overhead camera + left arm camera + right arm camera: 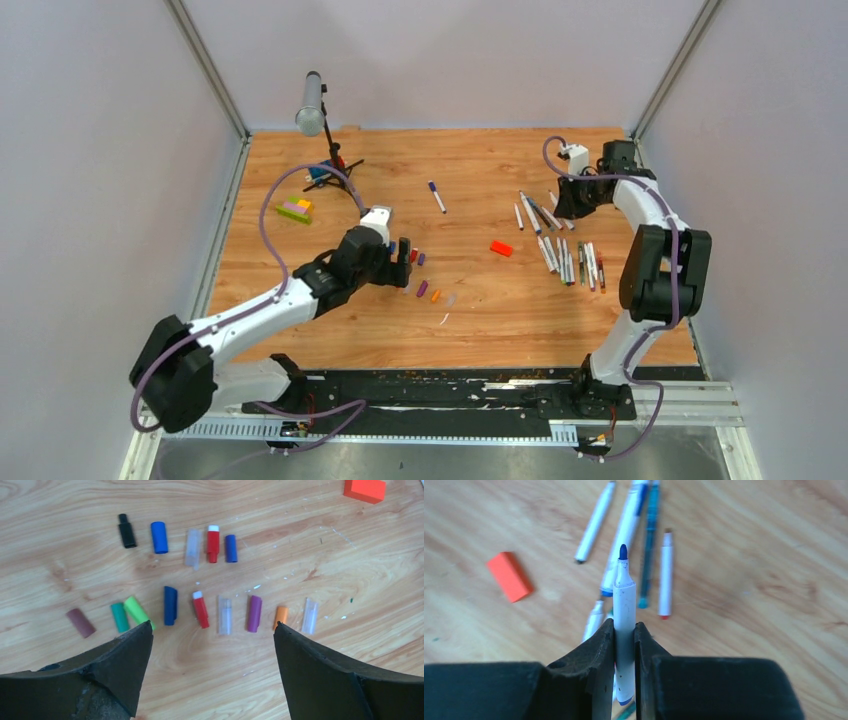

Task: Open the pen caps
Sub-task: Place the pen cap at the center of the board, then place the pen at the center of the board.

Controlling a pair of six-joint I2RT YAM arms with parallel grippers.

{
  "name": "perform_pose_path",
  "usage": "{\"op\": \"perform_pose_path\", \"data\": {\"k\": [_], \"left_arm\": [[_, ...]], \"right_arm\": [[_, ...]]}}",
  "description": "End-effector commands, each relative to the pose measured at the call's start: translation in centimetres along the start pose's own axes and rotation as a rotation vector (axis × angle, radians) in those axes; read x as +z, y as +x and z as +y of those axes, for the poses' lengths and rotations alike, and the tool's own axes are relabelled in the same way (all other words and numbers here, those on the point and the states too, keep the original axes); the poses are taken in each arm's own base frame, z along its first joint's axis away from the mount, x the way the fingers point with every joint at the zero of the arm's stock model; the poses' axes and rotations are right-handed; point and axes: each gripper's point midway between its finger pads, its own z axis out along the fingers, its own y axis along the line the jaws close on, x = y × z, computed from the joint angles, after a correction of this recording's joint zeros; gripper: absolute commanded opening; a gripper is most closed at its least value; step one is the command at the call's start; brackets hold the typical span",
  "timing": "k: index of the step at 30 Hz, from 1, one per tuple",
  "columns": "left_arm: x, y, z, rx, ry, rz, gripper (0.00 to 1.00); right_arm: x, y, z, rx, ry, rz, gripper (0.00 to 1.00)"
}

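Left end effector (212,624) agape, finger hiding green cap (135,610) end; right end effector (624,626) clamps pen (624,587).

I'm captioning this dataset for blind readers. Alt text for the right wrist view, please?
The right gripper clamps a white pen with its blue tip bare. Below on the wooden table lie more pens and an orange-red block.

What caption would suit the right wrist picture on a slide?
Right gripper clamps an uncapped blue pen above scattered pens and an orange block.
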Motion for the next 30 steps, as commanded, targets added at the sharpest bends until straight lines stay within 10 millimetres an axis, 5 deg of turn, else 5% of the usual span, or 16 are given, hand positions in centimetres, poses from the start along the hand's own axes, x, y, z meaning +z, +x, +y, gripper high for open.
{"op": "perform_pose_path", "data": {"k": [1, 15, 30], "left_arm": [[-2.1, -2.1, 1.3, -0.050, -0.024, -0.169, 1.00], [-4.9, -0.5, 3.2, -0.124, -0.006, -0.245, 1.00], [-5.5, -0.3, 3.5, -0.140, -0.007, -0.258, 1.00]], "right_arm": [[0.0, -1.3, -5.0, -0.077, 0.132, 0.054, 0.09], [4.7, -0.4, -8.3, 0.015, 0.108, 0.157, 0.16], [5.4, 1.1, -8.5, 0.048, 0.107, 0.203, 0.28]]}}
